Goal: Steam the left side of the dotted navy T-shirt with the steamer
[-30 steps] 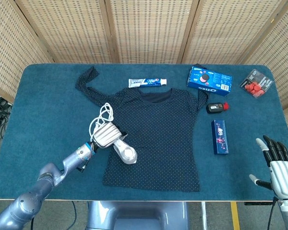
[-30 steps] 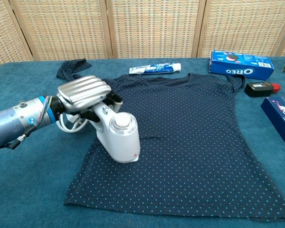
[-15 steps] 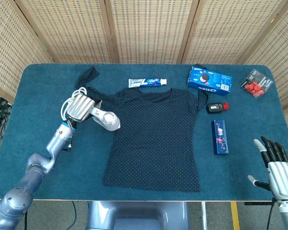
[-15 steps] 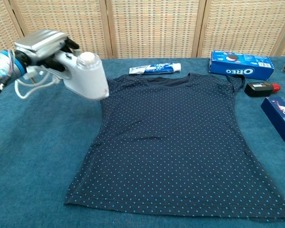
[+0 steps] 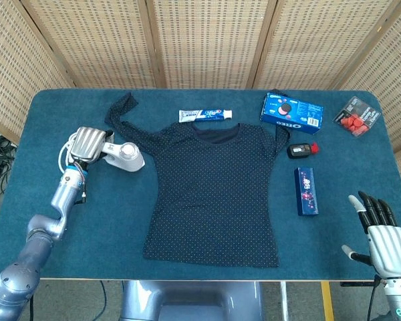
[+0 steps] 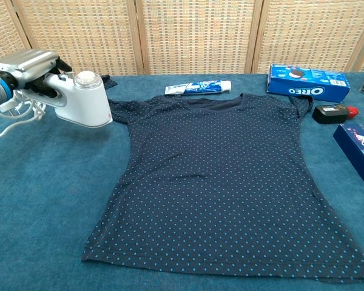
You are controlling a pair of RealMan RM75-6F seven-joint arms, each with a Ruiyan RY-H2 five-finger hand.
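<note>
Head view shows the left hand (image 5: 88,142) wrapped around the handle of the white plastic handheld steamer (image 5: 123,155), whose rigid, fairly light body is held in the air just beside the dotted navy cotton T-shirt (image 5: 217,190), which lies limp beyond the steamer's nozzle. Its handle looks the surest hold, with the trailing white cord (image 6: 12,115) likely to tug. The right hand (image 5: 381,231) hangs empty, fingers spread, well apart from everything.

The right hand (image 5: 382,241) is running off the bottom edge of the head view, its wrist cut away, and the chest view is not showing it. The left hand (image 6: 25,64) is hiding the steamer (image 6: 82,100) handle, and the left edge of the chest view is cutting off its arm and the cord (image 6: 6,115). The right edge there is clipping the navy box (image 6: 359,148). The red pack (image 5: 358,117) is showing print too small to read.
</note>
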